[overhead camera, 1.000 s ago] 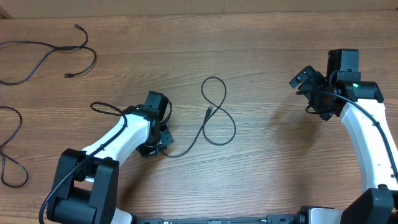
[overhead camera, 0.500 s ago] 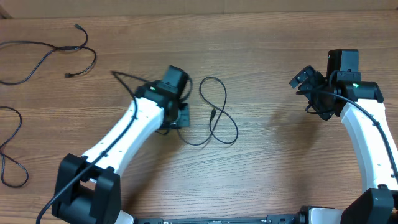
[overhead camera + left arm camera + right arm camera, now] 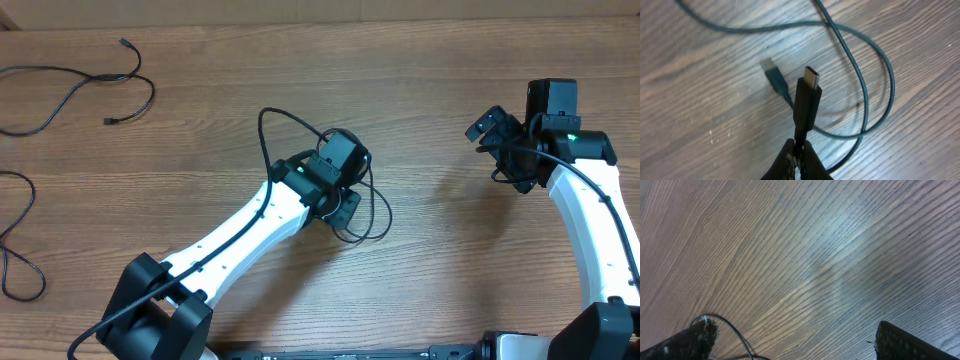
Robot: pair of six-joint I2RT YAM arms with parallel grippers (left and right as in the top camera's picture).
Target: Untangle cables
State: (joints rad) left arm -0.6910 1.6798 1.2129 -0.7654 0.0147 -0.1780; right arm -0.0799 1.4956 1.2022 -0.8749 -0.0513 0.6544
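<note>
Three thin black cables in sight on one table [image 3: 450, 60]: centre cable [image 3: 891, 82], top-left cable [image 3: 50, 68], left-edge cable [image 3: 32, 200] (crossing strands at top left, so maybe two there; cannot tell). Four plug ends counted: held plug [image 3: 809, 95] and lying plug [image 3: 771, 70] in the left wrist view, upper plug [image 3: 123, 43] and lower plug [image 3: 109, 122] at top left from overhead. Two white arms, left arm [image 3: 240, 225] and right arm [image 3: 580, 200]. Two hands, left hand [image 3: 799, 162] and right hand [image 3: 484, 128], two fingers apiece.

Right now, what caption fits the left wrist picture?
Left gripper pinches a black cable by its plug end over the wooden table.
</note>
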